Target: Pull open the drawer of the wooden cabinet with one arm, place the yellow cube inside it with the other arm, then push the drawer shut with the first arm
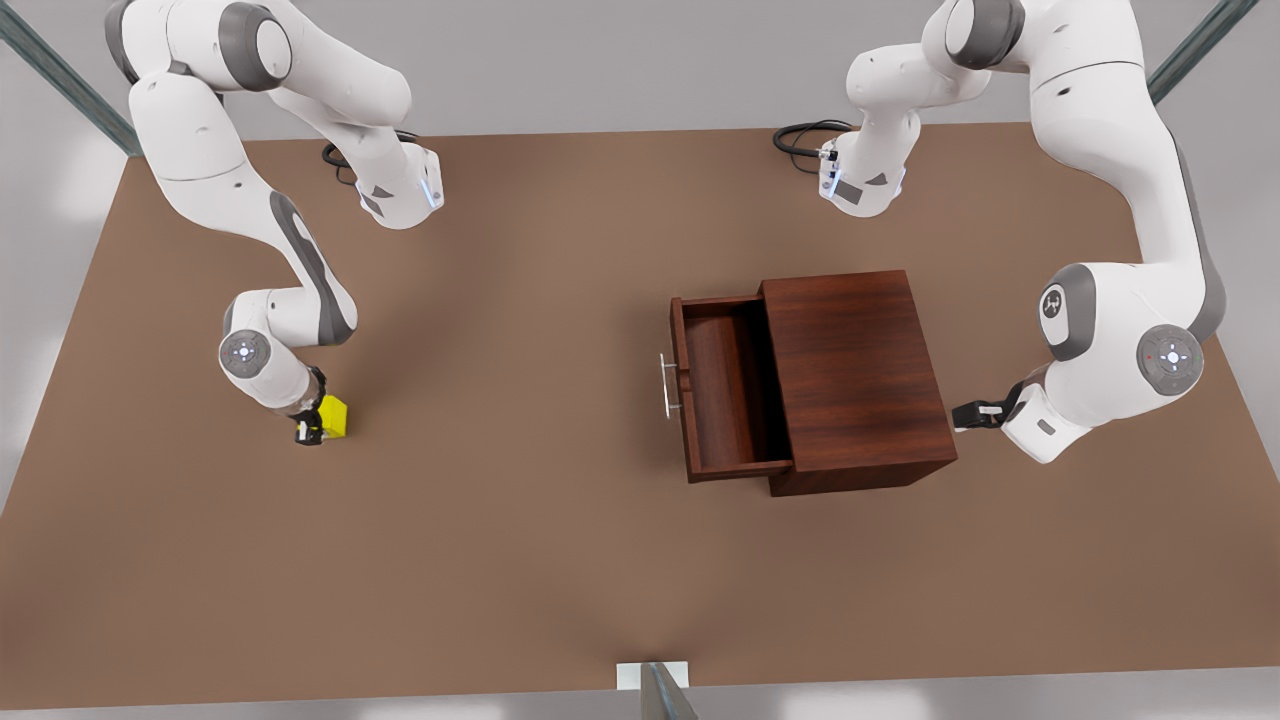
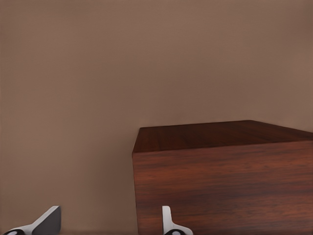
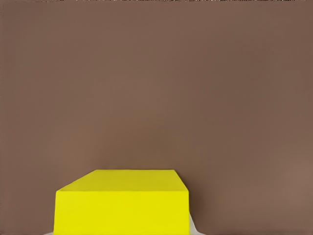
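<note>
Now my drawer [image 1: 722, 385] stands pulled out and my right gripper [image 1: 312, 428] is clenched on the yellow cube [image 1: 333, 416].

Low on the brown table [image 1: 500, 560] at the left of the front view, the right gripper grips the yellow cube between its fingers; from the right wrist camera the cube [image 3: 122, 203] sits at the bottom centre of the frame, against bare tabletop. I see the wooden cabinet [image 1: 855, 370] right of centre in the front view, its drawer drawn out toward the frame's left, the silver bar handle [image 1: 666, 385] on its front panel and the tray bare inside. My left gripper [image 1: 972, 413] waits just beside the cabinet's back face at the right of the frame, touching nothing; through the left wrist camera its fingers [image 2: 46, 221] stand spread apart, released, with the cabinet [image 2: 225, 181] lower right.
</note>
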Controlling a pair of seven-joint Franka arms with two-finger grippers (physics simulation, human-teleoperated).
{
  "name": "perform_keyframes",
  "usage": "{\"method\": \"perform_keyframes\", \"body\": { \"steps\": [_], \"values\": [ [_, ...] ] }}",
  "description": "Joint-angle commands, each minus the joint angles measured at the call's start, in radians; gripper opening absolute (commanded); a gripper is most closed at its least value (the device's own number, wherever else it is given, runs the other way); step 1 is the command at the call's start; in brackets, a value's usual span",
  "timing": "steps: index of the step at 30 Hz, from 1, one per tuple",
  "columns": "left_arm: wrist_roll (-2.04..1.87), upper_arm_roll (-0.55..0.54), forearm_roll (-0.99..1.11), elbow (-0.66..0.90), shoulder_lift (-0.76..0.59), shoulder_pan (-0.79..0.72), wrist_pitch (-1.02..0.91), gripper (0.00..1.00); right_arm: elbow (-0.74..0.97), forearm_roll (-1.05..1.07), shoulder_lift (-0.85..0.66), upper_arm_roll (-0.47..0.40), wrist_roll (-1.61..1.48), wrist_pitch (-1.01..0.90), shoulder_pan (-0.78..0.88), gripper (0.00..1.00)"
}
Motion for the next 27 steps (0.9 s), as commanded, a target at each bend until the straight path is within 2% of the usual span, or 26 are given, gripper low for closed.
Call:
{"method": "perform_keyframes", "body": {
  "steps": [1,6,13,18,23,27],
  "values": [
    [0.004,0.0,0.002,0.0,-0.001,0.001,-0.001,1.0,0.0,0.002,-0.014,0.004,0.02,-0.008,-0.003,0.54],
    [0.004,0.0,0.002,0.0,0.0,-0.001,0.001,1.0,0.009,0.042,-0.132,0.044,0.013,-0.076,-0.001,0.56],
    [0.004,0.0,-0.001,-0.004,-0.001,0.001,-0.001,1.0,0.397,0.203,-0.103,0.207,0.07,-0.551,0.019,0.56],
    [0.004,0.0,-0.001,-0.012,-0.001,-0.002,0.01,1.0,0.733,0.207,0.017,0.208,0.231,-0.855,0.207,0.56],
    [0.004,0.0,-0.001,-0.012,-0.001,-0.002,0.01,1.0,1.011,0.204,0.179,0.207,0.48,-0.981,0.42,0.56],
    [0.004,0.0,-0.001,-0.012,-0.001,-0.002,0.01,1.0,1.154,0.203,0.25,0.201,0.671,-1.013,0.586,0.56]
  ]
}}
